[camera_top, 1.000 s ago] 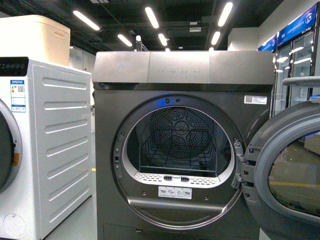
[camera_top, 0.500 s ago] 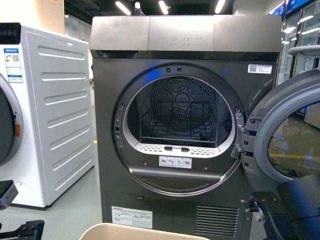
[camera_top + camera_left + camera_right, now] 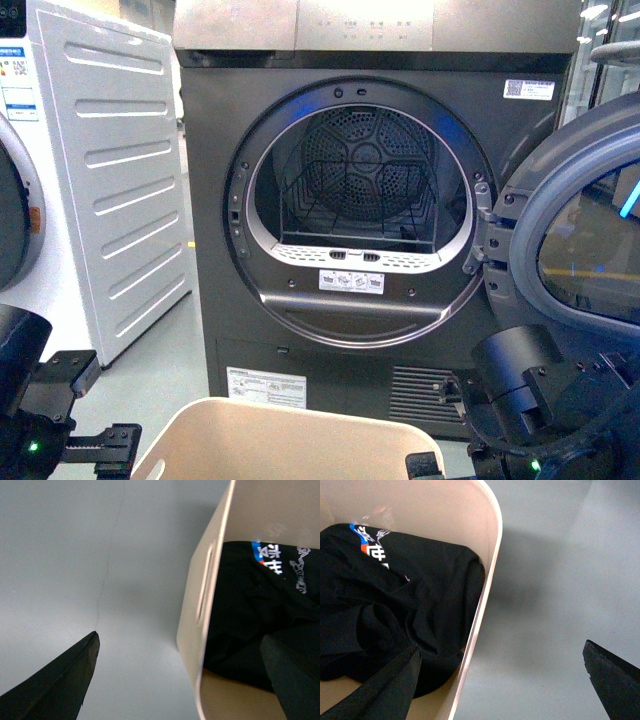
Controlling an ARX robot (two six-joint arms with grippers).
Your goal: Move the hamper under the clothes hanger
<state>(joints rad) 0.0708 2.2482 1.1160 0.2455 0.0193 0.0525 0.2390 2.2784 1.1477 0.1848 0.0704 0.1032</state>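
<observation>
The dark grey dryer fills the front view. Its round door is swung open to the right, and a wire rack sits in the drum. A white machine stands just beside it on the left. The beige hamper sits low in front of the dryer, on the grey floor between the 2 arms. A crumpled black T-shirt with white and blue print lies in its bottom. The left gripper is spread wide across 1 side wall of the hamper. 1 finger hangs outside above the floor and the other inside above the T-shirt, neither seen touching the wall. The right gripper is equally wide over the opposite rim, with 1 finger above the T-shirt and 1 outside, gripping nothing.
</observation>
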